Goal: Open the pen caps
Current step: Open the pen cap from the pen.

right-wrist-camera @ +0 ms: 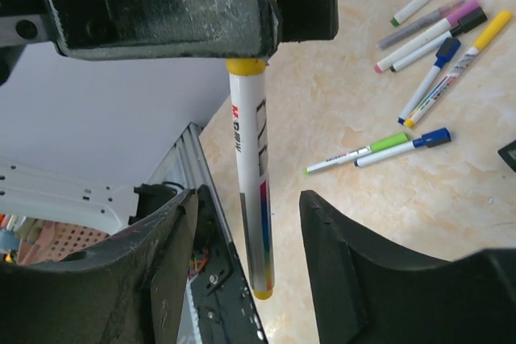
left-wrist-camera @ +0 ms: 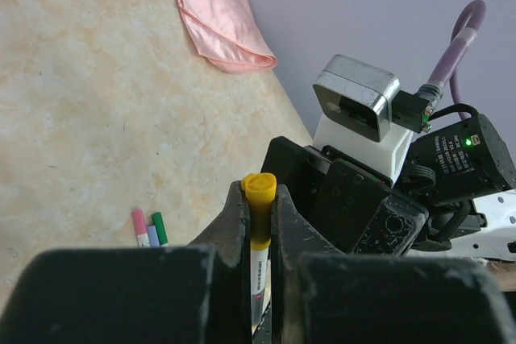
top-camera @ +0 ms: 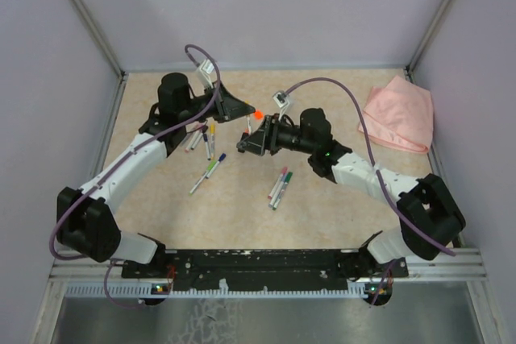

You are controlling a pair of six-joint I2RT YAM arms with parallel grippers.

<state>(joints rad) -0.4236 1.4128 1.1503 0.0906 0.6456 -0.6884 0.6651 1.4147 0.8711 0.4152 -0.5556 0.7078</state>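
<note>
left jaws clamped tight on the yellow cap (left-wrist-camera: 259,186) of a marker raised above the worktop (left-wrist-camera: 81,118), right jaws parted astride its white barrel (right-wrist-camera: 251,199), not touching; light, stiff, slick plastic, so best grip the barrel mid-length and pull straight.

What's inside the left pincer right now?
A white pen, clamped at its yellow cap. The cap's tip pokes out; the left pincer hides the cap's sides.

Beige table (top-camera: 322,223): markers (top-camera: 201,180) w/ pen caps (top-camera: 283,173), pink cloth (top-camera: 399,114).
</note>
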